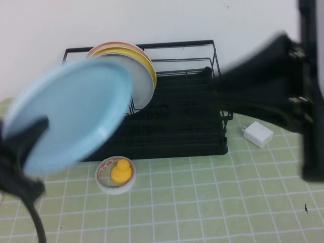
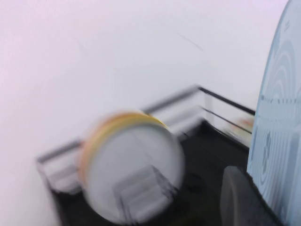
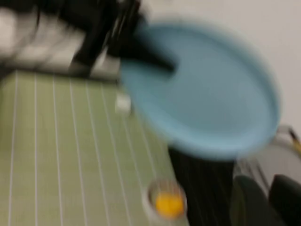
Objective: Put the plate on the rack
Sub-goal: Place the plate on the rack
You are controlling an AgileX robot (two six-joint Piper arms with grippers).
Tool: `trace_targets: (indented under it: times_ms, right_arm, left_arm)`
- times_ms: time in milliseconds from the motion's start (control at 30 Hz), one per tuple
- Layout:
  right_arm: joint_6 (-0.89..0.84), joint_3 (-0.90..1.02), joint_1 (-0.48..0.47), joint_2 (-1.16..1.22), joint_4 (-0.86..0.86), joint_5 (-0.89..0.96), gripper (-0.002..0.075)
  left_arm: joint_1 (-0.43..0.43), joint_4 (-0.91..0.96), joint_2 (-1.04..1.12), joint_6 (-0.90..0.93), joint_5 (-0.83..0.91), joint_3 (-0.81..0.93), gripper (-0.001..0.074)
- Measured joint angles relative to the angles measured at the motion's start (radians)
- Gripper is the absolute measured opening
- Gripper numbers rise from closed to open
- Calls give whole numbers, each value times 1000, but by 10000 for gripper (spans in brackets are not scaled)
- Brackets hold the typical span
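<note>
High view, left gripper [image 1: 31, 132] fingers gripping plate [image 1: 71, 114], right gripper [image 1: 215, 83] above rack [image 1: 202, 136]

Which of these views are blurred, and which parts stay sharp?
High view: the plate held by the left end effector and the right end effector above the rack are smeared; the mat grid is sharp. Left wrist view: stacked plates blurred. Right wrist view: everything soft.
</note>
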Motion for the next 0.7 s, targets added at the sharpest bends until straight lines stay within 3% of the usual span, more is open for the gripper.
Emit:
trace_targets:
  times_ms: [100, 333, 533, 700]
  right_arm:
    - [144, 0, 0, -49, -277, 91, 42]
    - [535, 14, 0, -79, -771, 325, 5]
    - [642, 139, 0, -129, -936, 372, 2]
    - [713, 262, 0, -213, -1006, 375, 1]
  left_arm:
    - [0, -6, 47, 4, -57, -98, 122]
    - [0, 21, 252, 101, -85, -311, 122]
    - [0, 71, 468, 419, 7, -453, 122]
    - [0, 80, 640, 571, 22, -546, 122]
